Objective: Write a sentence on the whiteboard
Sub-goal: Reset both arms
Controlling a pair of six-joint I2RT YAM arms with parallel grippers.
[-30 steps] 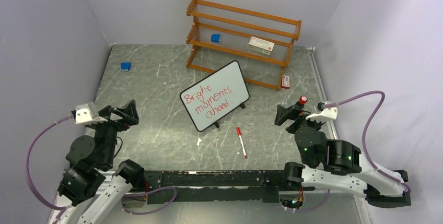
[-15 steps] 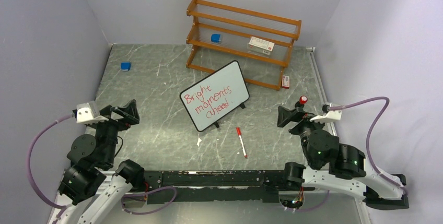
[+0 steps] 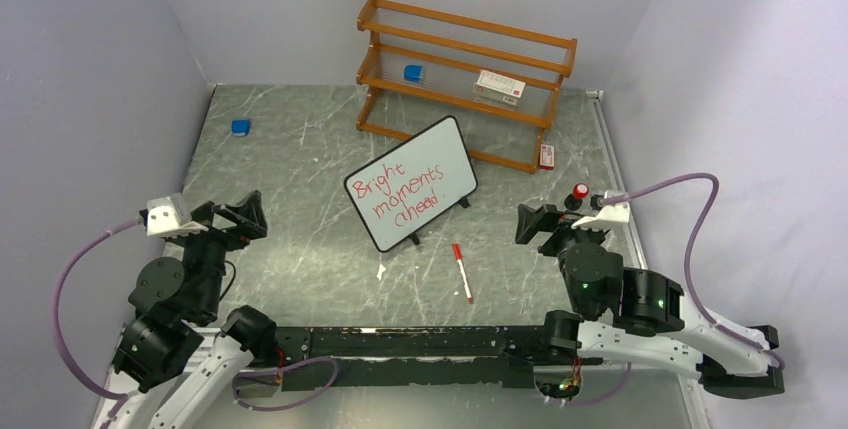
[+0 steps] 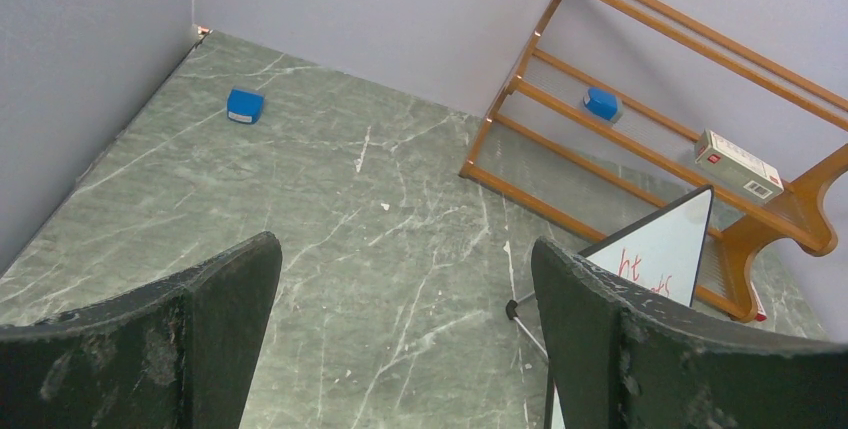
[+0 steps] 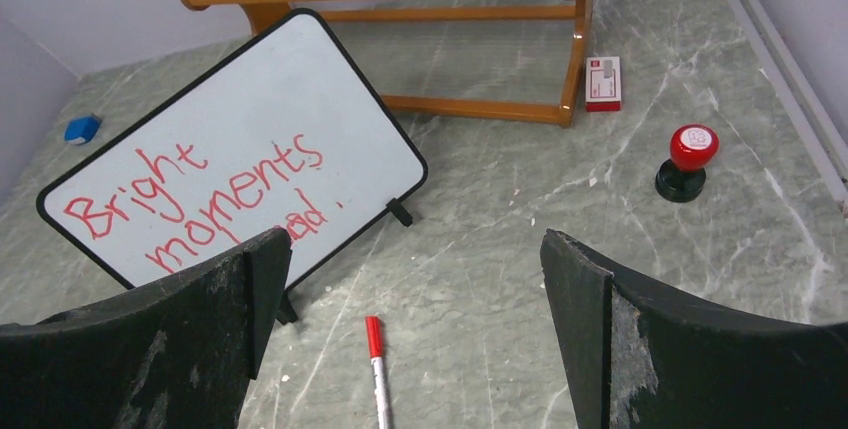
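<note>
The whiteboard (image 3: 412,182) stands tilted mid-table on small black feet, with "Bright moments ahead." in red on it. It shows large in the right wrist view (image 5: 235,154) and as a corner in the left wrist view (image 4: 668,245). A red-capped white marker (image 3: 462,271) lies on the table in front of the board, capped, also in the right wrist view (image 5: 377,374). My right gripper (image 3: 540,223) is open and empty, above the table right of the marker. My left gripper (image 3: 240,217) is open and empty at the near left.
A wooden shelf (image 3: 465,79) stands at the back, holding a blue block (image 3: 413,73) and a white box (image 3: 499,86). A small red-white box (image 3: 546,156) lies by its right foot. A red-topped stamp (image 3: 579,193) stands near my right gripper. Another blue block (image 3: 241,127) lies far left.
My right arm has swung a little left, toward the table's middle, its gripper still open. The left arm, board and marker have not moved.
</note>
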